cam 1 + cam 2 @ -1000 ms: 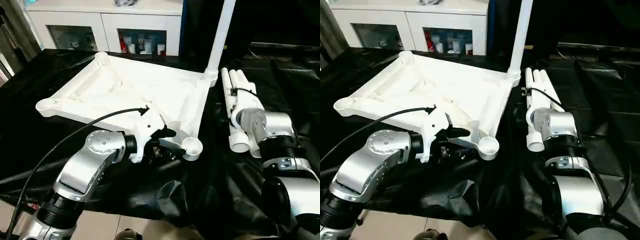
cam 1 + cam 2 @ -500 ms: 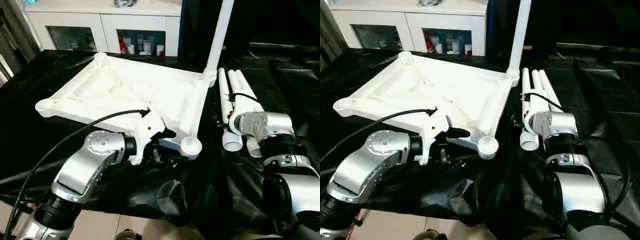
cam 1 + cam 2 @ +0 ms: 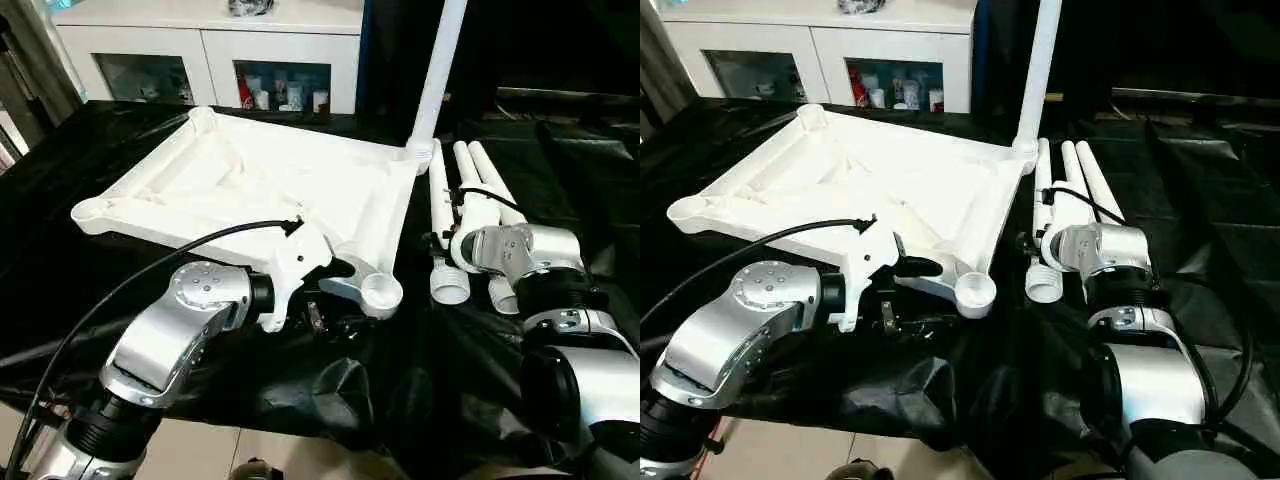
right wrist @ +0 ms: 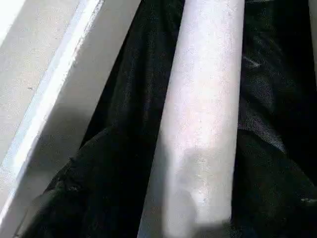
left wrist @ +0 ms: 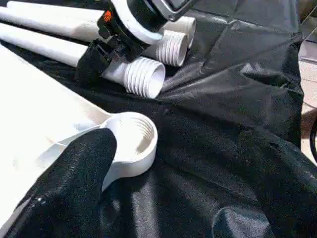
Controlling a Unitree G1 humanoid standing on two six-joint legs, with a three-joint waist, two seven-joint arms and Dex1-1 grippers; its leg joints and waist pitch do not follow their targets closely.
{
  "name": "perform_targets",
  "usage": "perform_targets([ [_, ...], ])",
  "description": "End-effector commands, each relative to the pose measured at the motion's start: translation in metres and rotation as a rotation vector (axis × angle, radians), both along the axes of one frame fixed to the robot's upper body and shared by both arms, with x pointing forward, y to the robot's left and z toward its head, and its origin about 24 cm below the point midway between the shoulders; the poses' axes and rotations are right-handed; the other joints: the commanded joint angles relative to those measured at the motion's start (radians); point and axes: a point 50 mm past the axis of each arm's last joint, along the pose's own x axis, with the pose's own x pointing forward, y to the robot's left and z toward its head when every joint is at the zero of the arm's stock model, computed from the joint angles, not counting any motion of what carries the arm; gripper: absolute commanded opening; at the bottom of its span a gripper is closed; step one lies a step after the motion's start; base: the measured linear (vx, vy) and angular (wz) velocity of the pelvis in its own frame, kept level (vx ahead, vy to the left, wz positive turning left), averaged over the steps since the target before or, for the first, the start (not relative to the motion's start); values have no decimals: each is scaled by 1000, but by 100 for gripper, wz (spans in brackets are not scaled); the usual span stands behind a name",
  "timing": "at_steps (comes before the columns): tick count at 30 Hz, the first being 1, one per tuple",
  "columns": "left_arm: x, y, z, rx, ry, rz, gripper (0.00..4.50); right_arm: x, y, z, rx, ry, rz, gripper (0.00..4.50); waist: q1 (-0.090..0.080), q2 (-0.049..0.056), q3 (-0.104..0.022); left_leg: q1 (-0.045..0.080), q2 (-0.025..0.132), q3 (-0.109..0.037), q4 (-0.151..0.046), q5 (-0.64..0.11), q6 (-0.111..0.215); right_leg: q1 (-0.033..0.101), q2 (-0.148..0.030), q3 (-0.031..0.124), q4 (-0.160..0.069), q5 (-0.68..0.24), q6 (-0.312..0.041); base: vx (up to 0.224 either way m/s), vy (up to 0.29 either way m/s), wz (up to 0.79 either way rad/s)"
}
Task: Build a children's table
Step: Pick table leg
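— Where were the tools?
— The left tool [image 3: 335, 300] stood wide at the near corner socket [image 3: 381, 292] of the white ribbed plastic tabletop [image 3: 270, 180]. I couldn't tell whether the right tool [image 5: 99, 54] gripped the nearest white tubular leg [image 3: 440, 225] on the black worktop [image 3: 80, 280].
— Farther back?
— One leg [image 3: 440, 70] stood upright.

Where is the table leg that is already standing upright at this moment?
In the left eye view, the long white tubular leg stands in the far right corner socket of the white plastic tabletop, just beyond the three loose white legs lying on the black cloth.
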Motion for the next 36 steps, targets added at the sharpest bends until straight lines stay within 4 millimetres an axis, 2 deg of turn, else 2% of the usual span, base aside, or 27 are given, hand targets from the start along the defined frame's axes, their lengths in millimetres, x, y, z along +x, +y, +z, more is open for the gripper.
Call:
perform_targets([
  [1, 0, -1, 3, 10, -18, -11, 450, -2, 1, -5, 14, 35, -13, 318, 4, -8, -80, 13, 43, -16, -67, -158, -26, 56, -70, 47, -68, -185, -200, 0, 0, 0],
  [3, 1, -1, 4, 11, -20, -13, 450, -3, -2, -6, 25, 38, -39, 295, 2, -2, -80, 14, 43, -16, -67, -168, -32, 55, -69, 47, -69, -182, -199, 0, 0, 0],
  [7, 2, -1, 3, 16, -24, -18, 450, -5, -6, -10, 57, 49, -80, 275, 2, 0, -80, 16, 43, -18, -67, -182, -39, 56, -69, 46, -68, -182, -200, 0, 0, 0],
  [8, 2, -1, 3, 16, -24, -18, 450, -5, -6, -10, 57, 49, -80, 275, 1, -1, -80, 15, 42, -17, -67, -183, -39, 57, -69, 47, -69, -182, -198, 0, 0, 0],
  [10, 3, -1, 3, 15, -25, -19, 450, -7, -7, -12, 80, 57, -97, 248, 2, -3, -81, 15, 42, -17, -67, -175, -36, 57, -69, 47, -68, -174, -199, 0, 0, 0],
  [12, 3, -1, 4, 14, -26, -18, 450, -8, -8, -14, 94, 63, -106, 244, 2, -4, -82, 15, 42, -16, -66, -168, -33, 57, -68, 46, -68, -167, -200, 0, 0, 0],
  [13, 4, -1, 4, 14, -28, -16, 450, -10, -8, -16, 108, 69, -115, 218, 2, -4, -82, 14, 42, -16, -66, -165, -33, 57, -68, 46, -67, -163, -201, 0, 0, 0],
  [17, 6, -2, 5, 10, -40, -9, 450, -12, -11, -19, 137, 63, -153, 195, 4, -4, -81, 16, 42, -16, -67, -170, -33, 57, -68, 46, -68, -174, -193, 0, 0, 0],
  [18, 8, -2, 7, -1, -50, 3, 450, -12, -13, -16, 146, 43, -170, 190, 3, -12, -80, 15, 42, -15, -68, -176, -35, 57, -69, 46, -71, -185, -191, 0, 0, 0],
  [19, 8, -2, 7, -1, -50, 3, 450, -12, -13, -16, 146, 43, -170, 188, 3, -12, -80, 15, 42, -15, -68, -176, -35, 57, -69, 46, -71, -185, -191, 0, 0, 0],
  [20, 9, -2, 9, -10, -56, 12, 450, -12, -15, -13, 152, 29, -182, 188, 4, -8, -81, 16, 43, -17, -68, -174, -37, 56, -70, 46, -69, -193, -190, 0, 0, 0],
  [21, 13, -2, 12, -31, -77, 40, 450, -9, -20, -5, 153, -45, -219, 187, 4, -14, -81, 15, 42, -15, -68, -172, -36, 57, -70, 46, -71, -197, -185, 0, 0, 0],
  [22, 13, -2, 12, -31, -77, 40, 450, -9, -20, -5, 153, -45, -219, 187, 5, -12, -81, 15, 43, -15, -67, -165, -35, 57, -72, 47, -71, -195, -177, 0, 0, 0],
  [23, 17, -2, 15, -53, -96, 68, 450, -7, -24, 4, 158, -131, -248, 187, 6, -15, -81, 14, 42, -15, -68, -160, -33, 58, -71, 47, -72, -194, -173, 0, 0, 0],
  [24, 24, -4, 24, -127, -118, 123, 450, -3, -29, 31, 242, -386, -279, 187, 7, -19, -82, 13, 42, -13, -66, -153, -29, 57, -72, 48, -73, -191, -168, 0, 0, 0],
  [25, 25, -5, 26, -144, -120, 133, 450, -4, -29, 37, 264, -442, -281, 186, 14, -15, -82, 14, 43, -11, -65, -161, -21, 54, -76, 50, -77, -195, -156, 0, 0, 0],
  [26, 28, -7, 30, -189, -121, 164, 450, -5, -30, 47, 303, -539, -273, 186, 16, -18, -88, 10, 44, -14, -64, -119, -6, 58, -73, 47, -68, -152, -159, 0, 0, 0],
  [29, 34, -10, 38, -261, -121, 209, 450, -10, -32, 61, 361, -644, -256, 186, 15, -21, -85, 8, 42, -12, -63, -100, 15, 57, -67, 46, -65, -124, -172, 0, 0, 0],
  [30, 43, -15, 49, -355, -102, 266, 450, -18, -31, 76, 434, -763, -198, 186, 17, -25, -85, 7, 41, -10, -60, -103, 26, 59, -69, 47, -66, -126, -175, 0, 0, 0],
  [32, 43, -15, 49, -355, -102, 266, 450, -18, -31, 76, 434, -763, -198, 186, 23, -25, -85, 6, 40, -11, -59, -98, 38, 61, -71, 47, -69, -137, -170, 0, 0, 0],
  [33, 49, -24, 60, -458, -62, 293, 450, -33, -20, 91, 510, -885, -30, 186, 30, -27, -84, 5, 41, -12, -59, -98, 51, 59, -72, 45, -72, -163, -165, 0, 0, 0],
  [34, 50, -27, 64, -495, -41, 298, 450, -40, -15, 94, 538, -913, 40, 186, 34, -30, -85, 6, 43, -12, -59, -97, 59, 60, -73, 45, -74, -167, -165, 0, 0, 0],
  [35, 50, -27, 64, -495, -41, 298, 450, -40, -15, 94, 538, -913, 40, 186, 34, -31, -84, 4, 43, -12, -59, -96, 64, 60, -72, 45, -75, -171, -164, 0, 0, 0],
  [36, 52, -32, 71, -559, -4, 299, 450, -51, -6, 97, 570, -944, 148, 186, 35, -33, -85, 1, 44, -15, -60, -90, 67, 60, -74, 43, -74, -184, -164, 0, 0, 0],
])
